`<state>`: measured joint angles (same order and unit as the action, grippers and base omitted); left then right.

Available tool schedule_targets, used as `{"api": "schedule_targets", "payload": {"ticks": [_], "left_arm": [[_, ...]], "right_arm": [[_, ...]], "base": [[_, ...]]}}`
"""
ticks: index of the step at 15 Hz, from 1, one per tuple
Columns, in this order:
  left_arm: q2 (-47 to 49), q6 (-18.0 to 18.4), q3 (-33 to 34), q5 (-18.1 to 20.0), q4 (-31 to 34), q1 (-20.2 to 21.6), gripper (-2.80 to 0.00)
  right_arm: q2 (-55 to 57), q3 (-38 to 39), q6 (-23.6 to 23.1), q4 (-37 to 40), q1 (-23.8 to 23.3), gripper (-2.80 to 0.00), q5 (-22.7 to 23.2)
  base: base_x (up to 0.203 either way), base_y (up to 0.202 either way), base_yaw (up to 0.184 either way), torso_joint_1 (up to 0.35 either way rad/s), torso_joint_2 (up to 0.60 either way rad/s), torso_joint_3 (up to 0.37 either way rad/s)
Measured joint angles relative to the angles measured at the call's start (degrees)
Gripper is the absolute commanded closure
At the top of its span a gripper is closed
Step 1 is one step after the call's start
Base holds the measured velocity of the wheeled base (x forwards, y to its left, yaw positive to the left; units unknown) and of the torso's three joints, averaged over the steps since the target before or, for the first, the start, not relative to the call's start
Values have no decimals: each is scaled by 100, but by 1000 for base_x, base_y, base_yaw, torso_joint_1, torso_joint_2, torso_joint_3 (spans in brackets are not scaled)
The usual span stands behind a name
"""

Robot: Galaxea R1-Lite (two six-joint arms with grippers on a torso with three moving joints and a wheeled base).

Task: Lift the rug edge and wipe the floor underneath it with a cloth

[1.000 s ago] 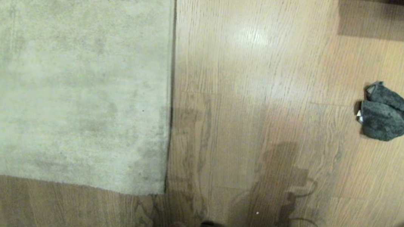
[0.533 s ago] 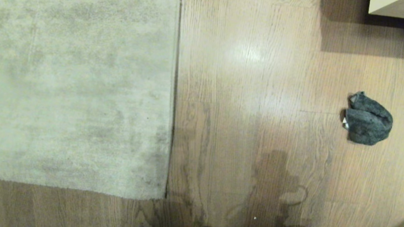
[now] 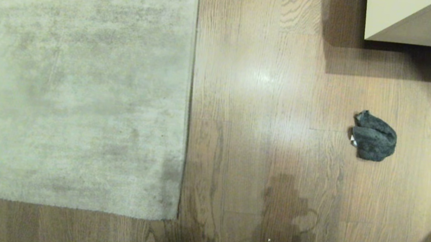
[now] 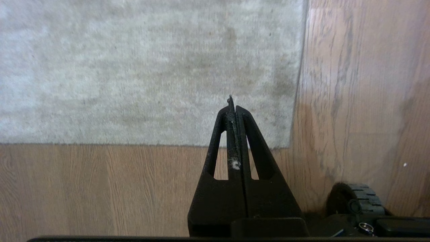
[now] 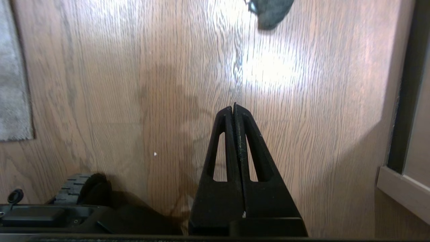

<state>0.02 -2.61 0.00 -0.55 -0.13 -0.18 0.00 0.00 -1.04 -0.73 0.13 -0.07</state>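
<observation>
Rug edge (image 3: 189,106) is lying flat on the floor (image 3: 265,114), running straight down to a square corner. Cloth (image 3: 374,136) is sitting bunched on bare planks well to the right of the rug edge, with a wide strip of open floor between them. Pale cabinet (image 3: 414,17) is standing beyond the cloth, farther from the rug edge. Left gripper (image 4: 232,102) is hanging over the rug corner, jaws pressed together, holding nothing. Right gripper (image 5: 233,107) is hanging over planks right of the rug edge, likewise closed and empty
</observation>
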Motion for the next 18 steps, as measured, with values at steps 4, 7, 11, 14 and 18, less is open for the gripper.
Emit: {"api": "schedule_targets", "payload": {"ticks": [4, 7, 11, 14, 18], "left_arm": [[0, 35, 0, 4, 13, 0, 0], [0, 30, 0, 6, 15, 0, 0], [0, 30, 0, 0, 23, 0, 0], [0, 27, 0, -4, 24, 2, 0], [0, 30, 0, -2, 20, 0, 0]], "right_arm": [[0, 0, 2, 0, 0, 0, -2], [0, 0, 2, -1, 0, 0, -2], [0, 0, 0, 0, 0, 0, -1], [0, 0, 0, 0, 0, 0, -2], [0, 0, 0, -1, 0, 0, -2]], "base": [[0, 0, 0, 4, 3, 202], [0, 0, 0, 3, 4, 202], [0, 0, 0, 4, 2, 205], [0, 0, 0, 3, 2, 200], [0, 0, 0, 3, 1, 206]]}}
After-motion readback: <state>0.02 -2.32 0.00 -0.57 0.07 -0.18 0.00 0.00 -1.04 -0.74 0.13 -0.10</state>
